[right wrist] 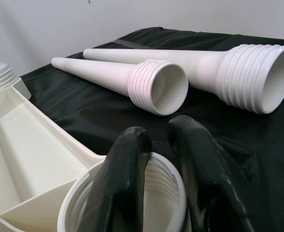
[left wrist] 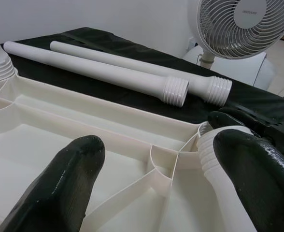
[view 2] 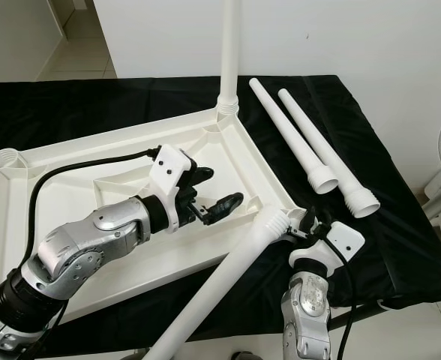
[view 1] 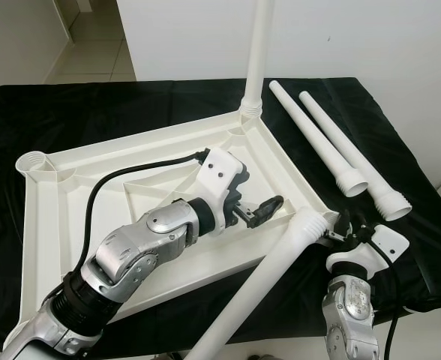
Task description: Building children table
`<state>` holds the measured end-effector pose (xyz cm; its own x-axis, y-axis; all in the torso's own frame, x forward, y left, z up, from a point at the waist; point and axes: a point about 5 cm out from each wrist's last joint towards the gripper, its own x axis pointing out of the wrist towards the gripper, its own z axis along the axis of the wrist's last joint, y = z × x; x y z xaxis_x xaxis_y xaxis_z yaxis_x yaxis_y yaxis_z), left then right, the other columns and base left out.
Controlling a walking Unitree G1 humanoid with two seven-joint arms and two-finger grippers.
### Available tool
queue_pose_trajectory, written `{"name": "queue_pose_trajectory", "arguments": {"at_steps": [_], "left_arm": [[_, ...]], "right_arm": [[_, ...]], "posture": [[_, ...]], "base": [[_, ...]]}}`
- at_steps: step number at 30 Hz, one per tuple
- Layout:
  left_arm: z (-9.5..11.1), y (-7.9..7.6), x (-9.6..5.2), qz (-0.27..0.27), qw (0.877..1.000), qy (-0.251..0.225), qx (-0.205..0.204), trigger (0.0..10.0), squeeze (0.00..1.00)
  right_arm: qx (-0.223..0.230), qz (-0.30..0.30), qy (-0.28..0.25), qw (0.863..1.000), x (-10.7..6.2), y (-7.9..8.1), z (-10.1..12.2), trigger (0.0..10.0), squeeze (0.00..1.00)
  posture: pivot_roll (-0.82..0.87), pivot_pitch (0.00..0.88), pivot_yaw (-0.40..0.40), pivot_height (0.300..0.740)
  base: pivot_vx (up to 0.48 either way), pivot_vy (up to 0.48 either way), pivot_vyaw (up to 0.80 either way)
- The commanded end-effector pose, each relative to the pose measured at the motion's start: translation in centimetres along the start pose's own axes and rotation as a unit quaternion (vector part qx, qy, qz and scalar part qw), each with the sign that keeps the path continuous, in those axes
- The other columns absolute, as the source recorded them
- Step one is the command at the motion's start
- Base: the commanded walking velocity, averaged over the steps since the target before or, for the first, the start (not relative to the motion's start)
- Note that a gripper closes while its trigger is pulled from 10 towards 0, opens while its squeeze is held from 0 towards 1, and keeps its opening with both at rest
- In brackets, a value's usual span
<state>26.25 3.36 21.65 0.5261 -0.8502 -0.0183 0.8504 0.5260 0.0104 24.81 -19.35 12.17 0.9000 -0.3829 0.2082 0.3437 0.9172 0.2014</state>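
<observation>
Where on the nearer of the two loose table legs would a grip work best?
Probably mid-shaft on the nearer loose leg, from above with jaws across it: it lies flat on the black cloth, close beside the other loose leg, and the ribbed threaded end is wider.

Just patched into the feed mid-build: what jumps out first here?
The white upside-down tabletop lies on the black cloth, with one leg already standing upright in its far corner. The right gripper pinches the rim of the tabletop's threaded socket at the near right corner, while the left gripper hovers open over the tabletop. Two spare legs lie side by side to the right.
</observation>
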Motion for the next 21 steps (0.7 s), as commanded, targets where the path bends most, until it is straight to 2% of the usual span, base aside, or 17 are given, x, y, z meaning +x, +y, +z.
{"name": "queue_pose_trajectory", "arguments": {"at_steps": [1,14,21], "left_arm": [[-0.3,-1.3,-0.2,-0.116,0.993,0.01,0.0,10.0,0.0],[-0.8,-1.6,-0.8,-0.144,0.989,0.031,-0.002,10.0,0.0],[-1.4,-2.4,-1.1,-0.169,0.984,0.058,-0.007,10.0,0.0]], "right_arm": [[-0.004,-0.009,0.033,0.999,-0.5,-0.4,-1.2,10.0,0.0],[-0.004,-0.015,0.036,0.999,-0.5,-0.4,-1.3,10.0,0.0],[-0.005,-0.014,0.037,0.999,-0.7,-0.4,-1.3,10.0,0.0]], "posture": [[-0.03,0.133,0.065,0.74],[-0.03,0.123,0.075,0.74],[-0.03,0.127,0.076,0.74]], "base": [[0.0,0.0,0.0],[0.0,0.0,0.0],[0.0,0.0,0.0]]}}
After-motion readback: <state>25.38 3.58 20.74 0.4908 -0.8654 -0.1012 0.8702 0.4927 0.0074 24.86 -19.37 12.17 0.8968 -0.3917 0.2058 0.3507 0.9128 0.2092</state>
